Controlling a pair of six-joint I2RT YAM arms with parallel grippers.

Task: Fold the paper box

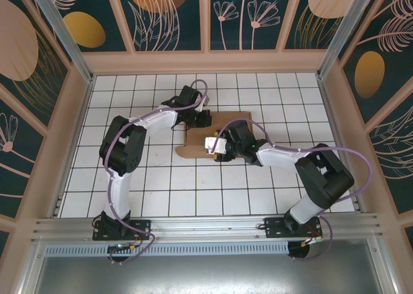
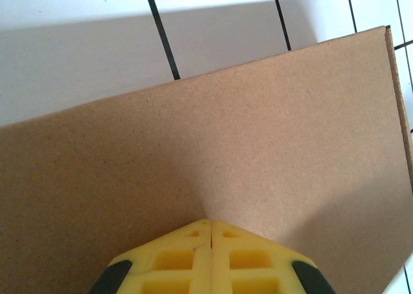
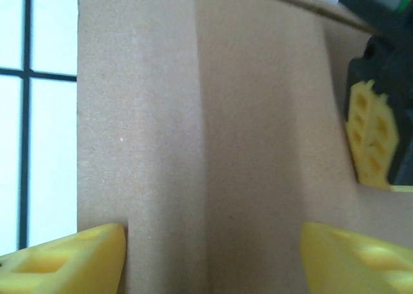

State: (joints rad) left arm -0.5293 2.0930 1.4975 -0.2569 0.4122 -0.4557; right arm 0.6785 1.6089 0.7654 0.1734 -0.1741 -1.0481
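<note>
Box [image 1: 193,149] lies on the table [image 1: 129,191], mid-far and slightly right of centre, under both wrists. It reads as a raised brown box with its lid panel down, and the right wrist view shows one crease [image 3: 201,146] running up the panel. Walls are standing under the lid and no tabs are tucked that you can see, so call it late, with the front flap left to fold and tuck. Left gripper [image 2: 210,227] is clenched, tips together on the card, pinning it rather than grasping; you also catch it at the far side [image 3: 371,139]. Right gripper [image 3: 213,245] has its jaws spread wide over the crease with nothing grasped; contact with the card is unclear.
</note>
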